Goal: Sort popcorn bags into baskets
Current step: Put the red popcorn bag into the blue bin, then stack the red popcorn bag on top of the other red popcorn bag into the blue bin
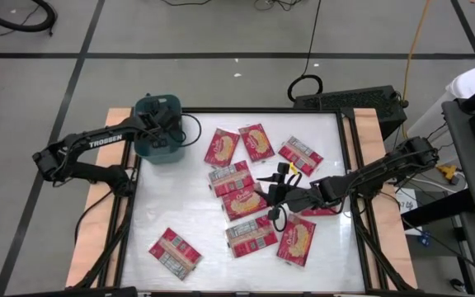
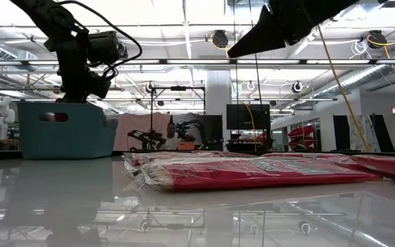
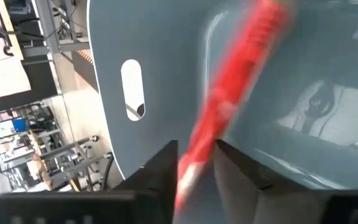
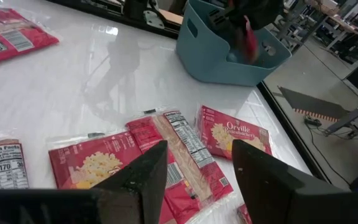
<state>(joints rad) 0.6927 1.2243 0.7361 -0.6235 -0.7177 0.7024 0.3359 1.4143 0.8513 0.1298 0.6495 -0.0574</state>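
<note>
From above, the left gripper hangs inside the teal basket at the far left corner of the glossy white table, so the step in hand looks like dropping a bag in. About eight flat red popcorn bags lie loose mid-table, one apart near the front. The right gripper hovers over the cluster, holding nothing.

At table height, the smooth, round-cornered plastic basket stands left with the left arm above it; crinkled, sealed-edge packets lie flat in front.

The left wrist view shows a red bag, blurred, between the fingers against the basket's inner wall; whether they grip it or have let go I cannot tell. Next, I judge, the left arm must lift clear.

The right wrist view shows its fingers partly open above picture-side and label-side packets; it needs to descend onto one.
</note>
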